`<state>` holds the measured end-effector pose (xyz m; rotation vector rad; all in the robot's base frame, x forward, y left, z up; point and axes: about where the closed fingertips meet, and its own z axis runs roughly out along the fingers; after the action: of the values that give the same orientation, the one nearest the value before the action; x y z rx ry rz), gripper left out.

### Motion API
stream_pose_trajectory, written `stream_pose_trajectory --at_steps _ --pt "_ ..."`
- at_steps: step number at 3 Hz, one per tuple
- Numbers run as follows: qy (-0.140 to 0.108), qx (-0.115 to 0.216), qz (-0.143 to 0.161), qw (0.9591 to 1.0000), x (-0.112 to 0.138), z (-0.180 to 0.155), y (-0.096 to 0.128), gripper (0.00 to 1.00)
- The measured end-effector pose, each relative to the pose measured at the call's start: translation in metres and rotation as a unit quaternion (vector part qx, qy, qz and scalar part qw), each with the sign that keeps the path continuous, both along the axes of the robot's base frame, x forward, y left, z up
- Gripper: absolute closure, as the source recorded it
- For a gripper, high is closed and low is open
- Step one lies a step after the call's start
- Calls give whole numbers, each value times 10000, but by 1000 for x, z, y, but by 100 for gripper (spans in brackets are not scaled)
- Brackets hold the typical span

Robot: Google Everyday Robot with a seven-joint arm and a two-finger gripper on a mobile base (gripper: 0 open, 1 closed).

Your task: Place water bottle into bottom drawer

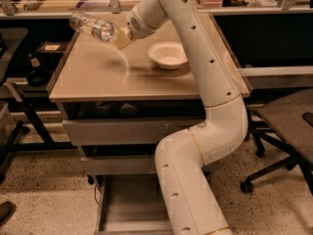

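A: What is the gripper (121, 37) doing?
B: It is clamping one end of the water bottle (93, 27). The bottle is sticking out to the gripper's left, tilted, and hanging above the cabinet top (93, 77).
A: And the white bowl (167, 54)?
B: It is sitting on the top to the gripper's right, apart from it.
A: Where is the bottom drawer (128, 207) lying?
B: Well below the gripper, standing pulled open, with the arm (195, 180) crossing in front of its right side.
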<state>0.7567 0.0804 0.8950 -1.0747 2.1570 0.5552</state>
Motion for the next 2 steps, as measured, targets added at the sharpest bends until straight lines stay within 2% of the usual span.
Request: stream_pose_trajectory --at_steps 2 --pt "-14 43 -87 10000 0 4 -5 100"
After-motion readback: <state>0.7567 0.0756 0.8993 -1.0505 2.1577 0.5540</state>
